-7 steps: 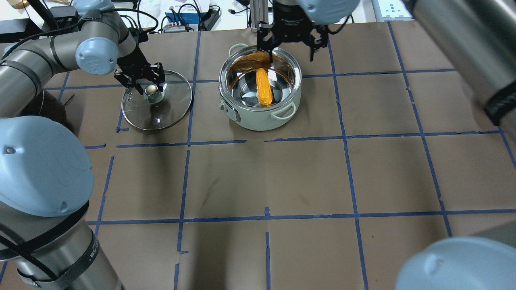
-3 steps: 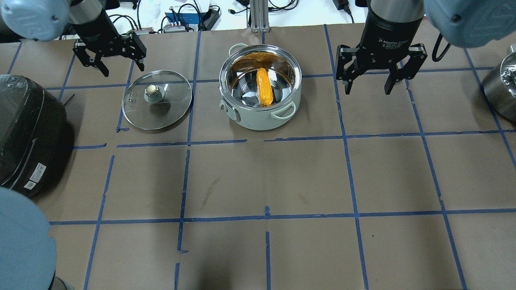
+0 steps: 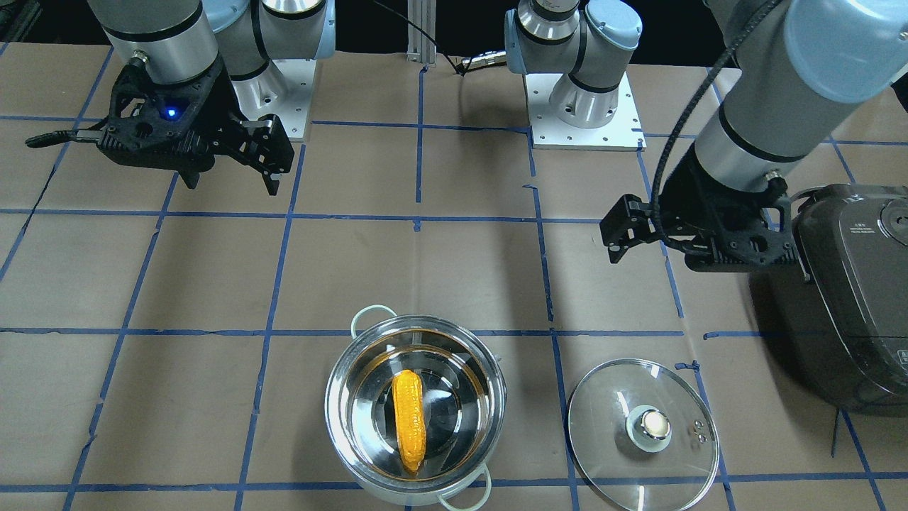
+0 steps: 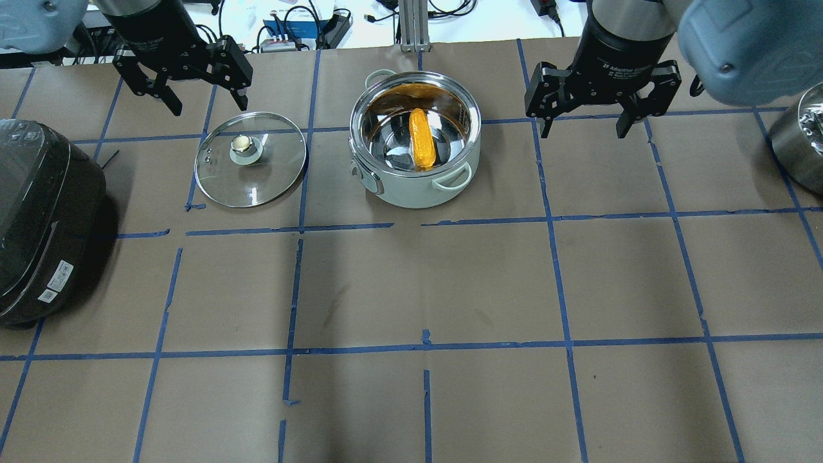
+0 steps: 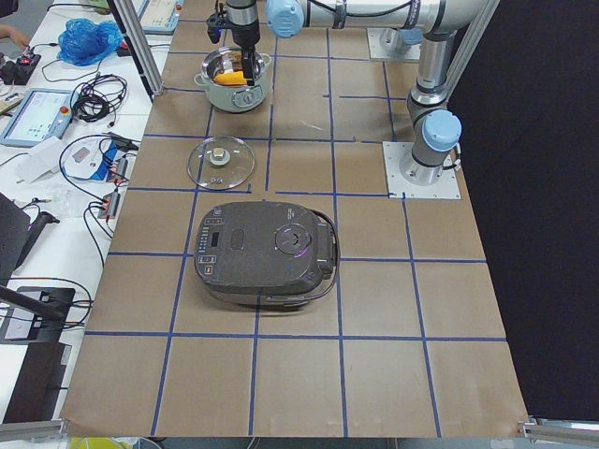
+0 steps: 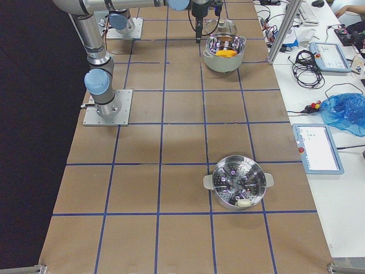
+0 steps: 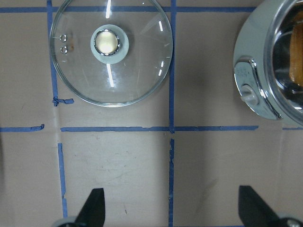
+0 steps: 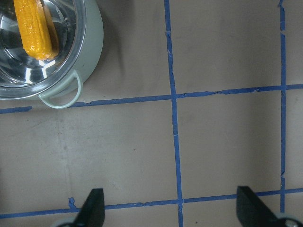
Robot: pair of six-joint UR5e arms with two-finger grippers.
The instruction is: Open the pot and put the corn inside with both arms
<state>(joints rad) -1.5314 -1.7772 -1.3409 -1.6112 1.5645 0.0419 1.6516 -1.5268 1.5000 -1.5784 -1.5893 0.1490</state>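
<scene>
The steel pot point(image 4: 411, 193) stands open at the table's far middle. The yellow-orange corn point(image 4: 421, 138) lies inside it on the bottom. The corn also shows in the front view point(image 3: 410, 419) and the right wrist view point(image 8: 33, 28). The glass lid point(image 4: 273, 170) lies flat on the table left of the pot, knob up. My left gripper point(image 4: 209, 108) hovers open and empty behind the lid. My right gripper point(image 4: 584, 132) hovers open and empty to the right of the pot. In the left wrist view the lid point(image 7: 137, 71) and the pot's side point(image 7: 255, 90) lie ahead of the open fingers.
A dark rice cooker point(image 4: 38, 218) sits at the left edge. A steel steamer pot point(image 4: 797, 141) stands at the right edge. Cables and boxes lie beyond the table's far edge. Blue tape lines cross the brown table cover.
My left gripper has lifted off the lid knob and drawn back to the rear left. My right gripper has moved from over the pot out to its right. Corn and lid have not moved.
</scene>
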